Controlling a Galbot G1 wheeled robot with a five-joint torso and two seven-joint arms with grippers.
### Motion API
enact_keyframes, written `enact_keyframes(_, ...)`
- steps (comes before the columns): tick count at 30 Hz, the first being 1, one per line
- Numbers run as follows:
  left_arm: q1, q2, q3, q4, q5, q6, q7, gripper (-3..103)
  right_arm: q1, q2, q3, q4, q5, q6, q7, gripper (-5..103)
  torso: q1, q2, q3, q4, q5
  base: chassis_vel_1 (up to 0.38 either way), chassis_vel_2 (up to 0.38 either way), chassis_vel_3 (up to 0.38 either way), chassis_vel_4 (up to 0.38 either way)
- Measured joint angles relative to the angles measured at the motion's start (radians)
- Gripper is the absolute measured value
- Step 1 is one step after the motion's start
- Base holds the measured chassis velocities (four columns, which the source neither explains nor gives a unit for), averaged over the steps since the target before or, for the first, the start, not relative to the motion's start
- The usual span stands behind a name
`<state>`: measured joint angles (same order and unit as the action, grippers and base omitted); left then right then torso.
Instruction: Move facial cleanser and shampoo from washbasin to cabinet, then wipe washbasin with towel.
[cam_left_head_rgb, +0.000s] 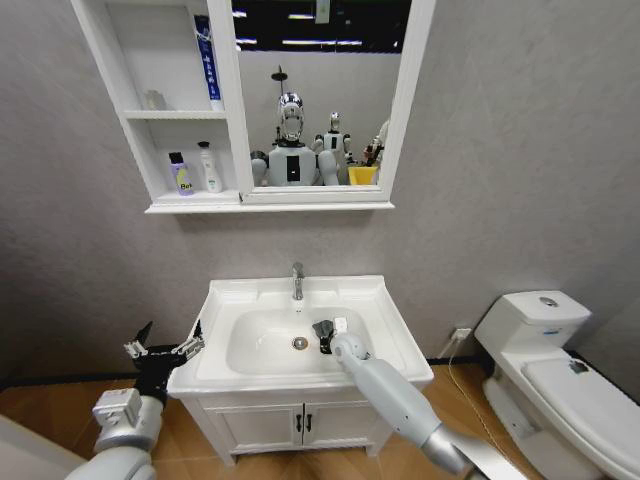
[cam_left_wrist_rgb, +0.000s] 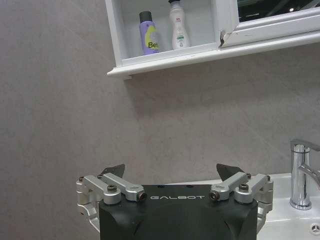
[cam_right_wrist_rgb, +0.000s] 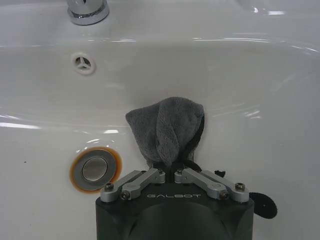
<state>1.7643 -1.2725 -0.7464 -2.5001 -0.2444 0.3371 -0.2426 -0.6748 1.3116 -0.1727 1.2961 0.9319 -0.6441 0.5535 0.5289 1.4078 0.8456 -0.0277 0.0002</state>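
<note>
The white washbasin (cam_left_head_rgb: 390, 345) has a chrome tap (cam_left_head_rgb: 297, 281) at its back. My right gripper (cam_left_head_rgb: 327, 340) is down in the bowl, shut on the dark grey towel (cam_right_wrist_rgb: 167, 127), which is bunched against the white bowl wall near the drain (cam_right_wrist_rgb: 95, 168). In the right wrist view the right gripper (cam_right_wrist_rgb: 171, 173) pinches the cloth's lower edge. My left gripper (cam_left_head_rgb: 162, 349) hangs open beside the basin's left edge, holding nothing; the left gripper (cam_left_wrist_rgb: 171, 172) faces the wall. On the cabinet (cam_left_head_rgb: 150, 110), the lower shelf carries a purple bottle (cam_left_head_rgb: 181, 173) and a white bottle (cam_left_head_rgb: 210, 167); which one is shampoo or facial cleanser I cannot tell.
A blue tube (cam_left_head_rgb: 207, 60) stands on the cabinet's top shelf beside the mirror (cam_left_head_rgb: 320, 100). A white toilet (cam_left_head_rgb: 560, 370) sits to the right of the vanity (cam_left_head_rgb: 300, 425). Wooden floor lies on both sides. The overflow hole (cam_right_wrist_rgb: 83, 63) is near the tap base (cam_right_wrist_rgb: 88, 10).
</note>
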Motion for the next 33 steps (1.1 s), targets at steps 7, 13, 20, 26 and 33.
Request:
enact_keyframes(7,0.0,0.0,0.0,0.0,0.0,0.0,0.0,100,0.006,0.016,-0.015,-0.012,-0.01,0.008,-0.021,3,0.0,0.0,0.0,0.0,0.0001,0.0,0.0,0.0,0.0)
enact_keyframes(13,0.0,0.0,0.0,0.0,0.0,0.0,0.0,100,0.015,0.033,-0.021,-0.034,-0.022,0.013,-0.042,3,0.0,0.0,0.0,0.0,0.0,0.0,0.0,0.0,0.0)
enact_keyframes(20,0.0,0.0,0.0,0.0,0.0,0.0,0.0,100,0.026,0.052,-0.035,-0.063,-0.04,0.02,-0.063,3,0.0,0.0,0.0,0.0,-0.0001,0.0,0.0,0.0,0.0)
enact_keyframes(26,0.0,0.0,0.0,0.0,0.0,0.0,0.0,100,0.032,0.07,-0.048,-0.082,-0.052,0.024,-0.071,3,0.0,0.0,0.0,0.0,-0.0001,0.0,0.0,0.0,0.0)
enact_keyframes(33,0.0,0.0,0.0,0.0,0.0,0.0,0.0,100,0.038,0.091,-0.057,-0.107,-0.074,0.032,-0.091,3,0.0,0.0,0.0,0.0,-0.0001,0.0,0.0,0.0,0.0)
